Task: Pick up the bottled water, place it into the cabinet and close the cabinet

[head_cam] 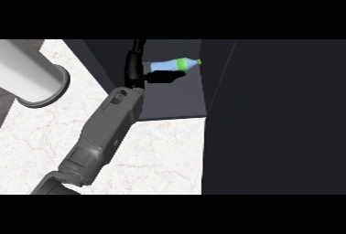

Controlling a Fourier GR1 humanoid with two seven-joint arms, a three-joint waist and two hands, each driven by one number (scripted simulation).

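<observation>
Here we reach our left hand into the cabinet, fingers open beside the bottle; next we must withdraw and close the door.

Bottled water inside cabinet at counter's far edge, cylindrical canister at far-left corner.

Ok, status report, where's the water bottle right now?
Left hand in the cabinet, fingers open beside the water bottle. Right hand not in view. Cabinet door open.
</observation>
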